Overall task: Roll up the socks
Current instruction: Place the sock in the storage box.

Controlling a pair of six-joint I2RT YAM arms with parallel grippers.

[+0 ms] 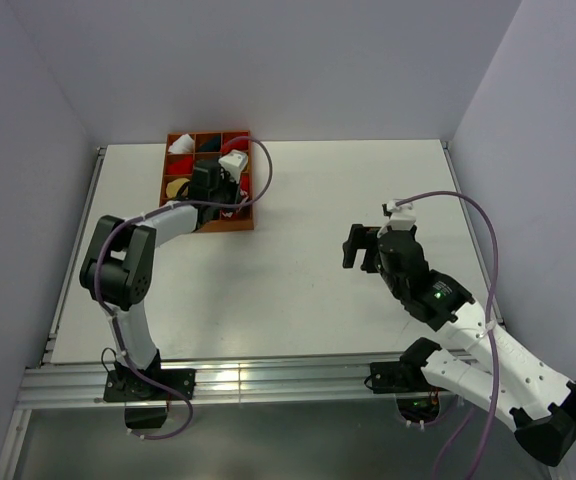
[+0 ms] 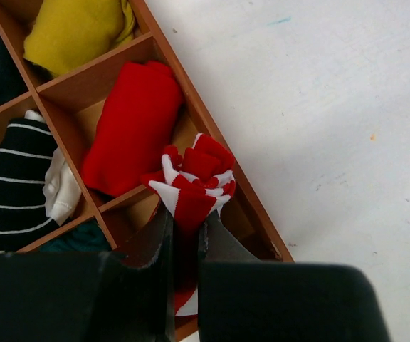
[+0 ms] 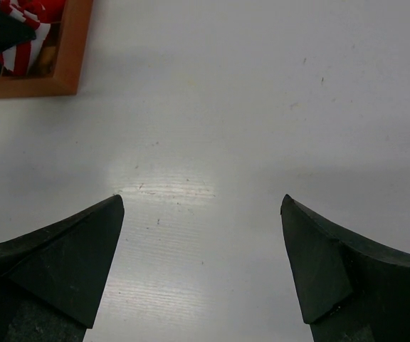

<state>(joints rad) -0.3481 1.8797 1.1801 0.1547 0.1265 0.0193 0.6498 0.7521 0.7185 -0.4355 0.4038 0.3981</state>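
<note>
The striped sock (image 2: pixel 193 182) is pinched by the left gripper (image 2: pixel 184 224) (lower centre). The right gripper (image 3: pixel 201 205) is held wide open, empty.

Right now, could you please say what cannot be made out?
Left wrist view: lower end of striped sock, hidden inside the left gripper.
Top view: tray contents, too small, partly under the left arm.
Right wrist view: tray, mostly cut off at the corner.
</note>
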